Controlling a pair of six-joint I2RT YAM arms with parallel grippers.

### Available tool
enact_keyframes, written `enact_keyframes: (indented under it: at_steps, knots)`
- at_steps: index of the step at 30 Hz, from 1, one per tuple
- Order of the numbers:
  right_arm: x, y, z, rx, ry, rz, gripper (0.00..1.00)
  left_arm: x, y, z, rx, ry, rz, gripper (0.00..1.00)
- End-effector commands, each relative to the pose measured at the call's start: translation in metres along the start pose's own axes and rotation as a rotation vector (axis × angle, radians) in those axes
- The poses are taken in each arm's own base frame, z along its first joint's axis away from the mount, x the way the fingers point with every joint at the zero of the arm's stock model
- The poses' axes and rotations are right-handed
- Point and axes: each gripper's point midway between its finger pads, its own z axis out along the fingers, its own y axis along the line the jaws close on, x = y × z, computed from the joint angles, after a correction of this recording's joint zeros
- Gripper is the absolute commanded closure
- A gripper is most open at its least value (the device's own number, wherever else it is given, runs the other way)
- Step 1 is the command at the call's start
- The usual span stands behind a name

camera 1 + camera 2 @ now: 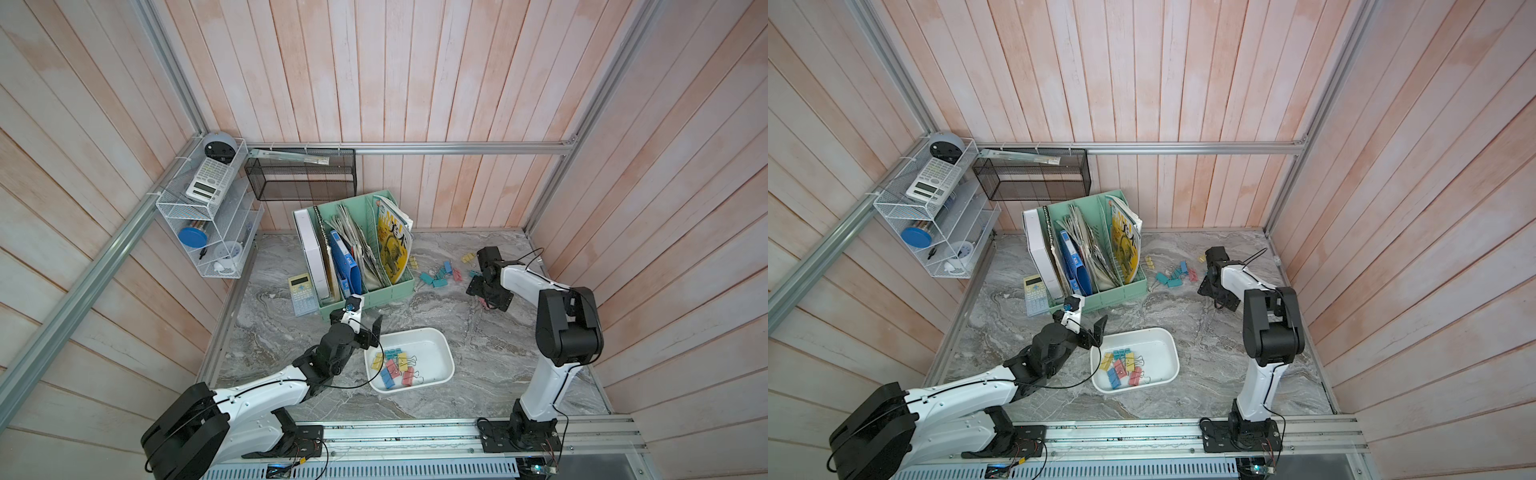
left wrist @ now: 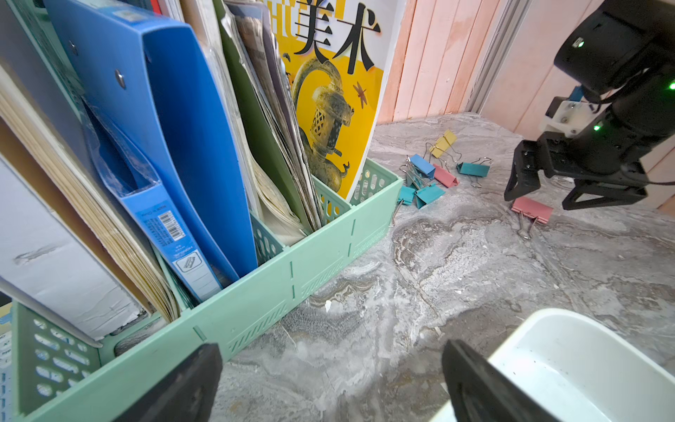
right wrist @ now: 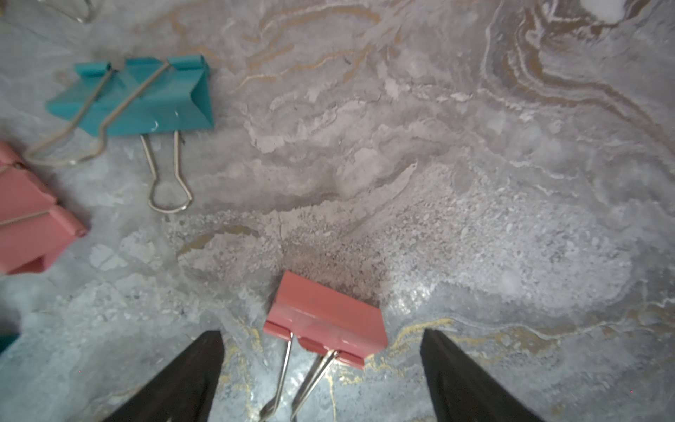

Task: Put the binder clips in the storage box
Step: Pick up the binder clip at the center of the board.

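Magazine [image 2: 330, 78] "美术" near binder clips [image 2: 429, 193]

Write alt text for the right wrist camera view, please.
A pink binder clip lies on the grey marbled table, its wire handles running between the open black jaws of the right gripper. A teal clip and another pink clip lie farther off.

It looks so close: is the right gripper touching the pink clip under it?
Apart. Right wrist view: pink clip sits within the open right gripper, bare table on both sides.
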Motion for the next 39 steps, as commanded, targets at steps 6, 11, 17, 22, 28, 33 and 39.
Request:
enact_keyframes:
  at_steps: [6, 11, 17, 22, 28, 33, 39]
  knots:
    - [-0.001, -0.004, 0.018, 0.045, 0.004, 0.152, 0.15, -0.007, -0.005, 0.001, 0.014, -0.016, 0.005, 0.0]
    - [0.003, -0.01, 0.027, 0.058, 0.024, 0.17, 0.24, -0.007, -0.006, 0.001, 0.018, -0.016, 0.002, 0.0]
    - [0.013, -0.016, 0.03, 0.026, 0.032, 0.179, 0.45, -0.007, -0.006, 0.001, 0.018, -0.016, 0.001, 0.0]
    - [0.014, -0.018, 0.015, -0.017, 0.007, 0.155, 0.59, -0.008, -0.006, 0.001, 0.019, -0.017, 0.0, 0.0]
    - [0.022, -0.011, -0.041, -0.171, -0.072, 0.041, 0.66, -0.007, -0.005, 0.001, 0.013, -0.017, 0.004, 0.0]
    - [0.055, 0.024, -0.129, -0.393, -0.211, -0.291, 0.72, -0.008, -0.004, 0.0, 0.012, -0.018, 0.002, 0.0]
    - [0.154, 0.065, -0.224, -0.696, -0.329, -0.83, 0.73, -0.012, -0.002, -0.004, 0.008, -0.032, -0.004, 0.0]
